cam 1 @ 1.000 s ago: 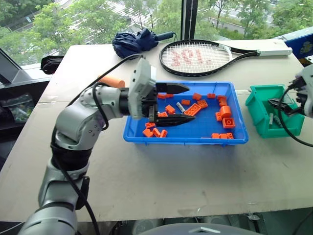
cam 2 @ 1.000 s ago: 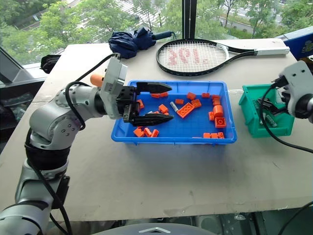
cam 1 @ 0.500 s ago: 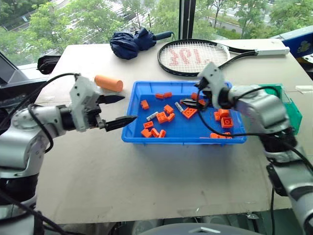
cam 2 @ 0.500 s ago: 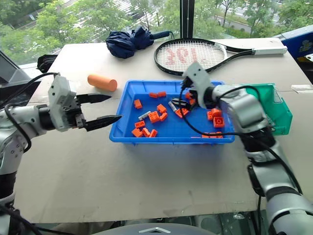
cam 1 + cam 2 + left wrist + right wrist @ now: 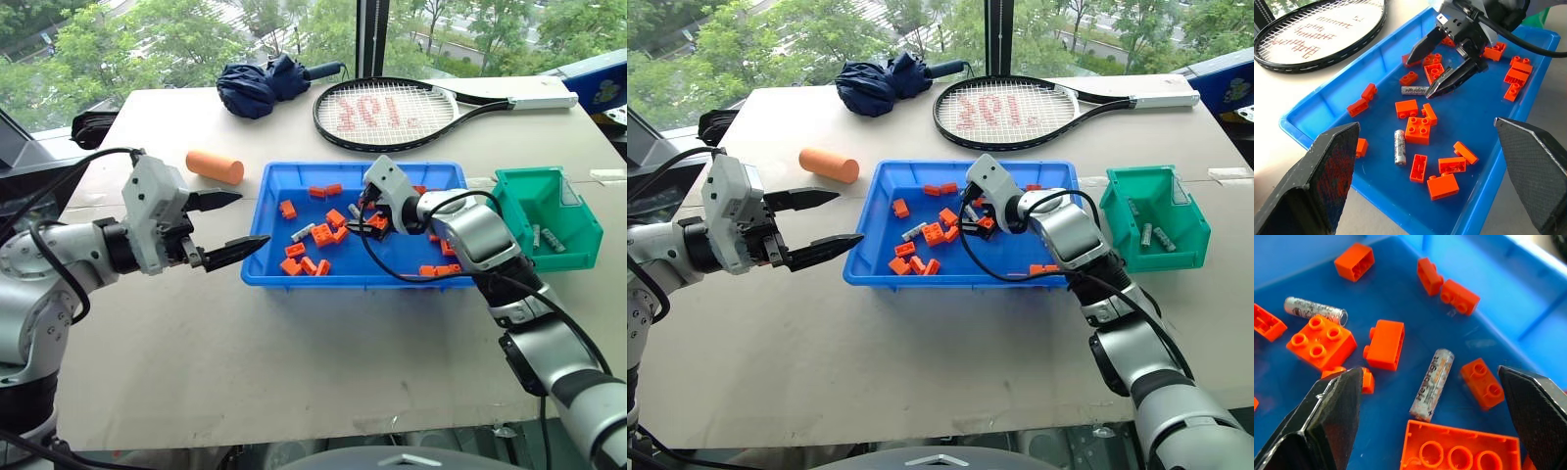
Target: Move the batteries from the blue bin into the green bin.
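Observation:
The blue bin (image 5: 353, 278) lies mid-table, holding orange bricks and two grey batteries (image 5: 1399, 147) (image 5: 1415, 90). My right gripper (image 5: 1418, 78) reaches down into it, open, its fingers on either side of one battery (image 5: 1432, 384) without touching it. The other battery (image 5: 1315, 308) lies loose beyond an orange brick. My left gripper (image 5: 235, 223) hovers open and empty over the table just left of the blue bin. The green bin (image 5: 549, 258) stands to the right of the blue one, with a few batteries (image 5: 1146, 235) inside it.
An orange cylinder (image 5: 215, 166) lies on the table behind my left gripper. A tennis racket (image 5: 392, 113) and a folded navy umbrella (image 5: 260, 83) rest at the back. Orange bricks (image 5: 1418, 129) crowd the blue bin around both batteries.
My right gripper swung from the green bin across into the blue bin and dropped over a battery. My left gripper pulled out of the blue bin to its left side.

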Available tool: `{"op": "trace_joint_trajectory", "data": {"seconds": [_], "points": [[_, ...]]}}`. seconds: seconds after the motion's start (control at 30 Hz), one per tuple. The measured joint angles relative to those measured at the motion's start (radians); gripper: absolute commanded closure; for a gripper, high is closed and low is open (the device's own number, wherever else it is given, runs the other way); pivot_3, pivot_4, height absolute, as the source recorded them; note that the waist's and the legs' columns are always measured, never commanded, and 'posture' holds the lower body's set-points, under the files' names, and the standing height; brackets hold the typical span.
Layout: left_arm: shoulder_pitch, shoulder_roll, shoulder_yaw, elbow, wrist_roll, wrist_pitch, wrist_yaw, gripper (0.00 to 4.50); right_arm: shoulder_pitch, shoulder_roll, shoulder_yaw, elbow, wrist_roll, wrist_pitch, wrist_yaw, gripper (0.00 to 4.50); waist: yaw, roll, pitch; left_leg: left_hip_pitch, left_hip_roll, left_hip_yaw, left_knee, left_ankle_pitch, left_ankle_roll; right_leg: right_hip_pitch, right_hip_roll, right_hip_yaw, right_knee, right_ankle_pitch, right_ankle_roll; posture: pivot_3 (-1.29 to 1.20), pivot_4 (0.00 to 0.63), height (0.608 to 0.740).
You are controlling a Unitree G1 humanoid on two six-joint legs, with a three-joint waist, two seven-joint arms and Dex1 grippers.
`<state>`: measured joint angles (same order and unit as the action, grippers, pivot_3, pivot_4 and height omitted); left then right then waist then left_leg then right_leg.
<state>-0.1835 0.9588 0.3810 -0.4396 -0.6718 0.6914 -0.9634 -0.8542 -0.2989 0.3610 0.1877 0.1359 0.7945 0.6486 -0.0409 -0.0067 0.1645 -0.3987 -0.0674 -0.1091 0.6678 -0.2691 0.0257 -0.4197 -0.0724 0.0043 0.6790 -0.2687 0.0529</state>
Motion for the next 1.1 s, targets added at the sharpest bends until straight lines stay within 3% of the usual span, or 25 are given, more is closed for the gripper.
{"op": "trace_joint_trajectory", "data": {"seconds": [0.2,0.23,0.43,0.57,0.7,1.1], "points": [[-0.018,0.018,-0.030,0.010,0.002,-0.001,-0.015,0.00,0.009,0.032,0.008,-0.006,-0.017,0.031,-0.019,4.29,0.000,0.000,0.000,0.000,0.000,0.001,0.000,0.000,0.000,0.000,0.000,0.001,0.000,0.000,0.000,0.00,0.150,0.740],[-0.024,0.018,-0.032,0.010,0.002,-0.001,-0.015,0.00,0.009,0.037,0.008,-0.003,-0.019,0.031,-0.023,4.47,0.000,0.000,0.000,0.000,0.000,0.001,0.000,0.000,0.000,0.000,0.000,0.001,0.000,0.000,0.000,0.00,0.150,0.740],[-0.043,0.019,-0.039,0.012,0.001,-0.002,-0.014,0.00,0.007,0.059,-0.005,0.059,-0.034,0.033,-0.047,4.47,0.000,0.000,0.000,0.000,0.000,0.001,0.000,0.000,0.000,0.000,0.000,0.001,0.000,0.000,0.000,0.00,0.150,0.740],[-0.045,0.019,-0.039,0.012,0.001,-0.001,-0.014,0.00,0.001,0.058,-0.010,0.064,-0.039,0.029,-0.044,3.40,0.000,0.000,0.000,0.000,0.000,0.001,0.000,0.000,0.000,0.000,0.000,0.001,0.000,0.000,0.000,0.00,0.150,0.740],[-0.045,0.019,-0.038,0.011,0.000,-0.001,-0.014,0.00,0.000,0.055,-0.028,0.001,-0.035,0.034,-0.040,1.49,0.000,0.000,0.000,0.000,0.000,0.001,-0.001,0.000,0.000,-0.001,0.000,0.001,0.000,0.000,0.000,0.00,0.150,0.740],[-0.053,0.019,-0.049,0.021,0.002,-0.002,-0.022,0.00,-0.017,0.073,-0.033,0.105,-0.050,0.009,-0.065,1.49,-0.001,0.000,0.000,0.000,0.000,0.002,-0.001,0.000,0.000,-0.001,0.000,0.002,0.000,0.000,0.000,0.00,0.150,0.740]]}}
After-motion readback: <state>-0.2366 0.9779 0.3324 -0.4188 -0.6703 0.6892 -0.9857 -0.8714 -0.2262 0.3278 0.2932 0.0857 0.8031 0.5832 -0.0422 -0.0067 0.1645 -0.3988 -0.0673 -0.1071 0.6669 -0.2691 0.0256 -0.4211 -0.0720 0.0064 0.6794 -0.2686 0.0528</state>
